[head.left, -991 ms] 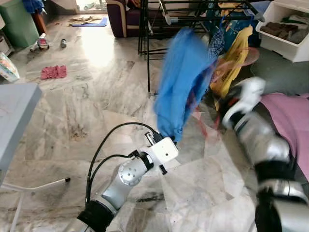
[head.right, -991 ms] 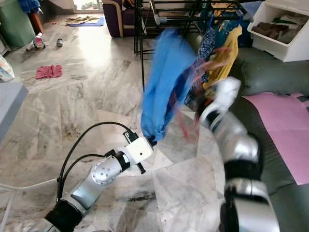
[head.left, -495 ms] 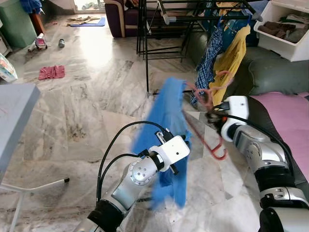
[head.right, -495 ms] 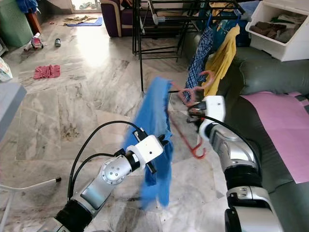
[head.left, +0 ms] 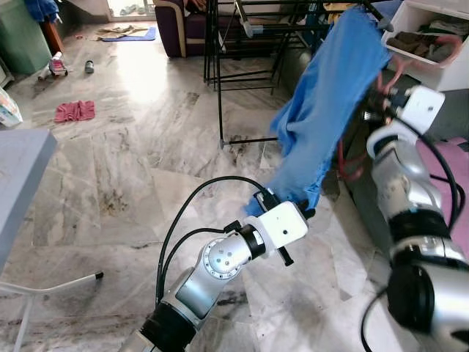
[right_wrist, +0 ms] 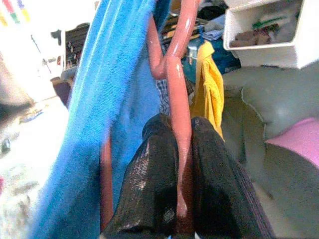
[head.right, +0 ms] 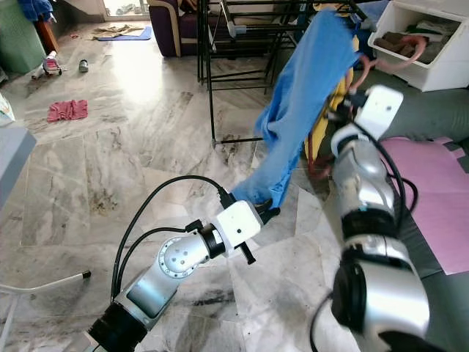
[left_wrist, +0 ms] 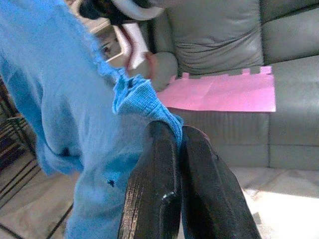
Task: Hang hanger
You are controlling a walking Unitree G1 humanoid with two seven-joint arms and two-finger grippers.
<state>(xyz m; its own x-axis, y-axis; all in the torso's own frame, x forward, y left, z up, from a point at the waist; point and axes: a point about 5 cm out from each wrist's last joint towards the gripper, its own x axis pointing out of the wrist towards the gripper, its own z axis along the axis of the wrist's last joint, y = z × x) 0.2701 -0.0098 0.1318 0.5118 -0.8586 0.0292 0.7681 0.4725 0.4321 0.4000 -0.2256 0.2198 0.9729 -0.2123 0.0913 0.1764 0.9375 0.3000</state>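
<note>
Stood on a marble floor (head.left: 146,147) before a black drying rack (head.left: 249,29), with a grey sofa (left_wrist: 234,45) and a pink mat (left_wrist: 224,94) off to the right. Held a pink hanger (right_wrist: 177,99) in the right gripper (right_wrist: 174,149), fingers (right_wrist: 219,189) clamped narrow on its stem, raised high beside the rack near a white bin (head.left: 432,44). Carried on that hanger a blue garment (head.left: 322,110), draped down and slanting from the upper right toward the lower left. Pinched the garment's lower hem in the left gripper (left_wrist: 178,134), fingers (left_wrist: 154,184) pressed almost together on the cloth, low over the floor in front of the body and well apart from the right one. Showed a yellow garment (right_wrist: 209,84) hanging on the rack just behind the blue one. Left a small red cloth (head.left: 74,111) lying on the floor far to the left, near the corner of a grey surface (head.left: 22,183).
</note>
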